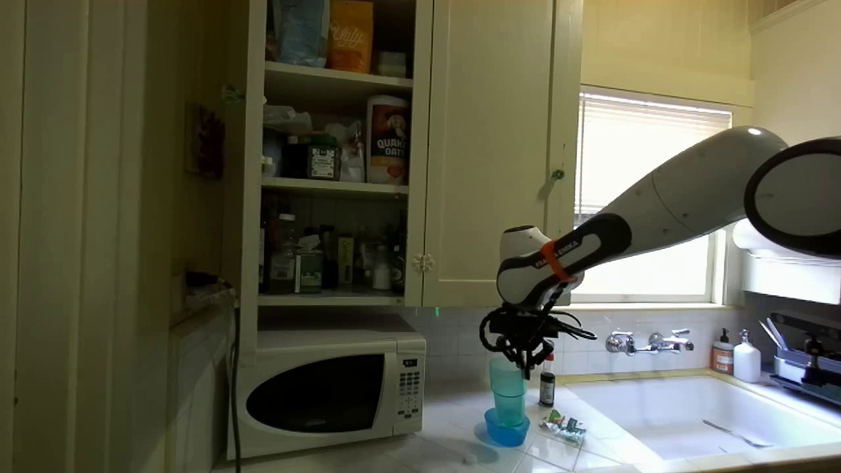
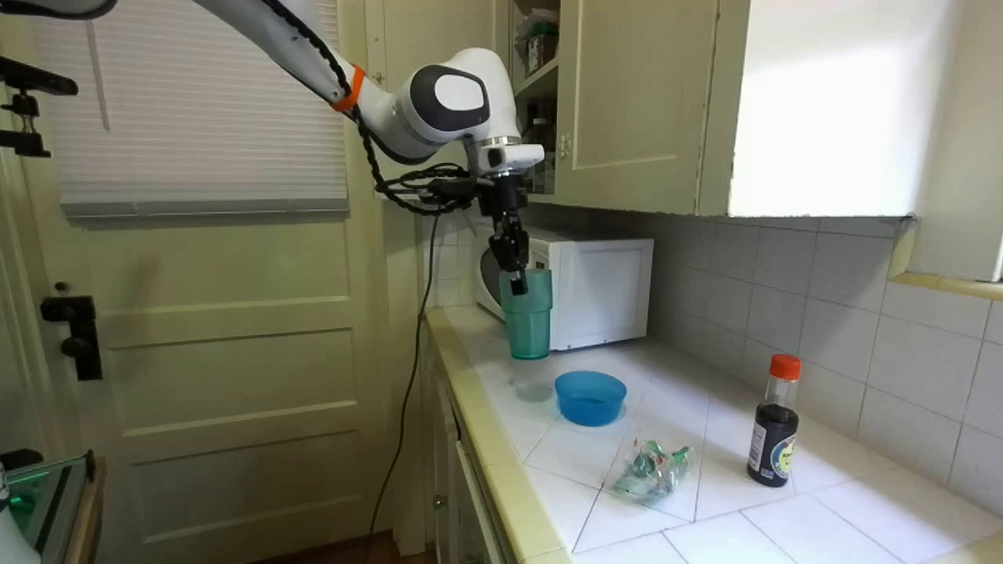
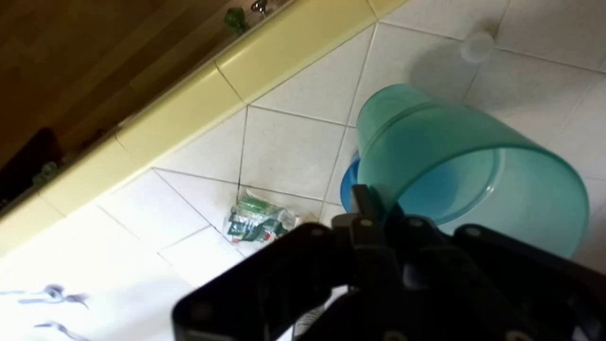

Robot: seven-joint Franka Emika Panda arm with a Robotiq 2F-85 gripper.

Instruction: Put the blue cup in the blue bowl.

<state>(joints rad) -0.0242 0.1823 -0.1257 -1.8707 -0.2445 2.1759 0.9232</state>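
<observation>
The blue cup is a teal, tapered tumbler held roughly upright above the counter. My gripper is shut on its rim wall, with one finger inside and one outside, as the wrist view shows. The blue bowl sits on the counter, lower than the cup and beside it in this exterior view. In an exterior view the cup overlaps the bowl in the line of sight. In the wrist view the cup hides most of the bowl.
A crinkled plastic packet and a dark bottle with a red cap stand near the bowl. A white microwave is behind. A sink lies to one side. The counter's yellow edge and a small whitish round thing show.
</observation>
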